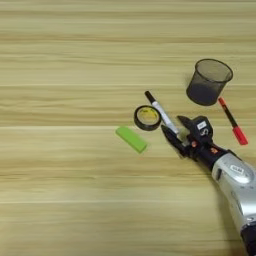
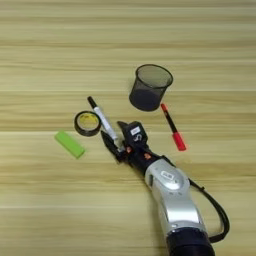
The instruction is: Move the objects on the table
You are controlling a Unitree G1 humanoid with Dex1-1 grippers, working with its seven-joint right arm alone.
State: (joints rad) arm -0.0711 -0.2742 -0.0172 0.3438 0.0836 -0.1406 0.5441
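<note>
1. Two black fingers of the gripper (image 2: 115, 140) stand apart around the marker's (image 2: 105, 122) near end, not visibly clamped.
2. Step in hand, I judge: grasping the marker; next, close and lift.
3. From the marker: tape (image 2: 87, 123) just left, block (image 2: 69, 144) further left, cup (image 2: 150, 86) beyond-right, pen (image 2: 173, 127) right.
4. Forearm (image 2: 172, 197) slants in from below-right over the table (image 2: 50, 210).

A thin black cable (image 2: 223, 218) shows in the right eye view alone, well below and to the right of the red-and-black pen (image 2: 173, 131). It bows out rightward in one loose loop, then curls back leftward toward the picture's bottom edge. Whether it touches the counter (image 2: 45, 200) cannot be told.
</note>
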